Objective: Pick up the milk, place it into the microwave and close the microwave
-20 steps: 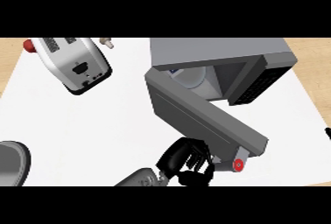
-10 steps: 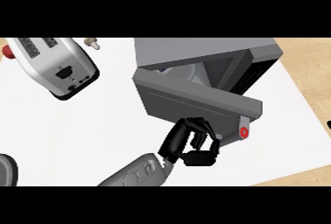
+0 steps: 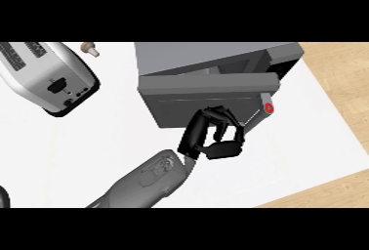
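— Where is the hand (image 3: 211, 136) seen?
— At the lower edge of the microwave (image 3: 209, 83) door (image 3: 205, 100), fingers curled, nothing held.
— And the milk?
— It cannot be seen; the door is nearly shut.
— What else is on the table (image 3: 65, 146)?
— A toaster (image 3: 51, 75) is set well left of the microwave.

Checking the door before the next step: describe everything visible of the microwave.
The microwave is a grey, metal-looking box near the white counter's back edge. Its grey door is nearly shut, leaving a dark gap at the right. The handle's red round end sits at the door's right end. One black hand meets the door's front, fingers curled.
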